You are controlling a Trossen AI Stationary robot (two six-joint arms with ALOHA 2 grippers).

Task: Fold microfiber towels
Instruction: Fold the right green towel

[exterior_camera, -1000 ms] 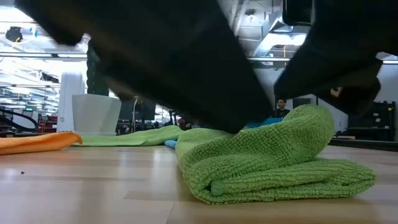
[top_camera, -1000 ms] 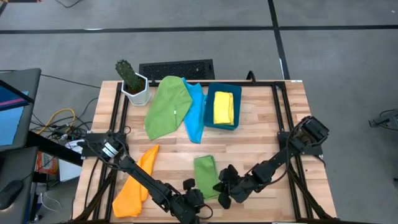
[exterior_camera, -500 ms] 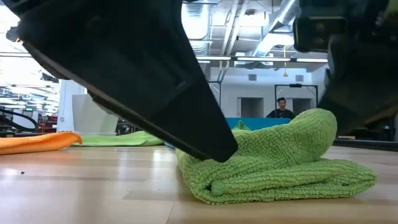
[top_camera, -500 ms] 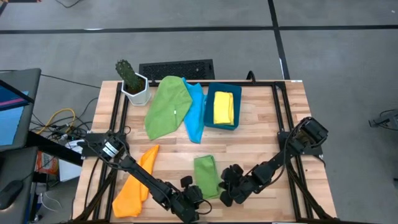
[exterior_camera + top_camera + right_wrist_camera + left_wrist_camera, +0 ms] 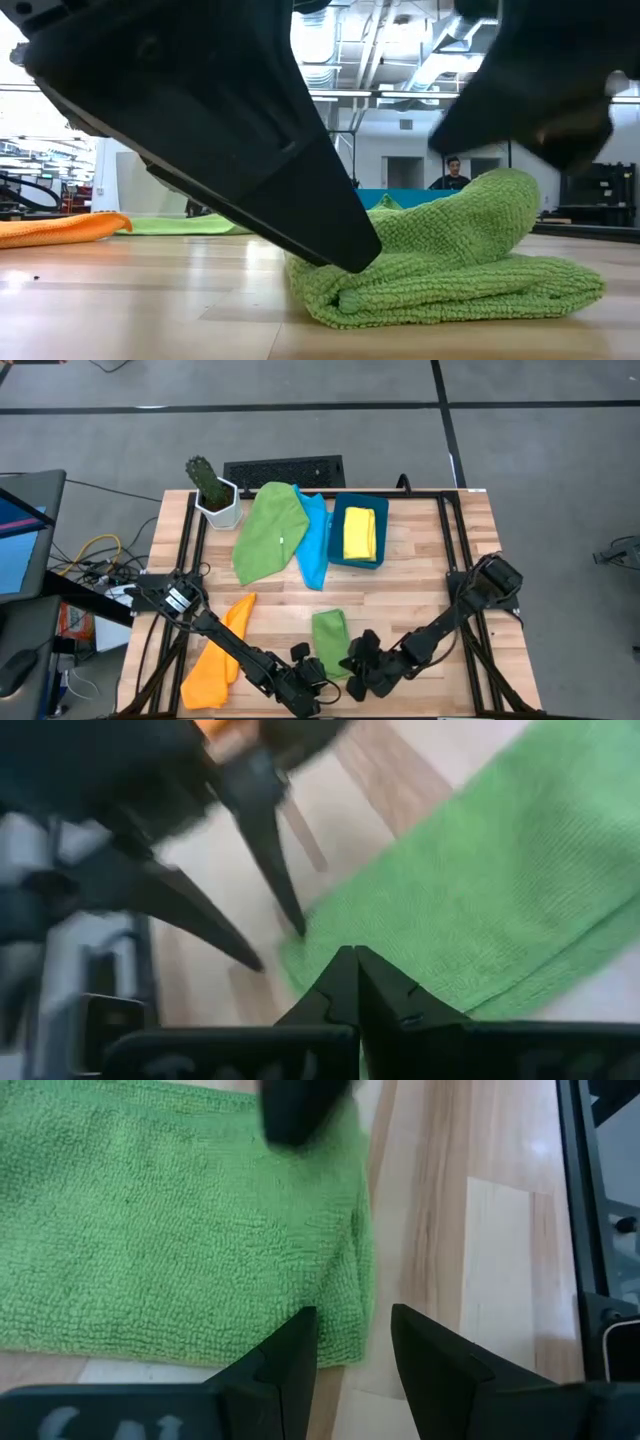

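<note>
Folded green towel point(image 5: 331, 643) lies low centre of the high view on the worktop point(image 5: 420, 585). Left hand point(image 5: 345, 1350) sits at its near corner, fingers parted, holding nothing. Right hand point(image 5: 352, 982) is pinched fully shut just over the towel's right edge, also empty.

Judgement: press the fold flat evenly; avoid dragging the layers apart.

Nearby: orange towel point(image 5: 215, 660) lower left, spread green towel point(image 5: 268, 530) and blue towel point(image 5: 315, 540) upper centre, yellow towel point(image 5: 359, 533) in the bin point(image 5: 335, 555), cactus pot point(image 5: 217, 503). The two arms crowd each other.

no readable text, no labels, no brand marks, no numbers, no signs in any view
</note>
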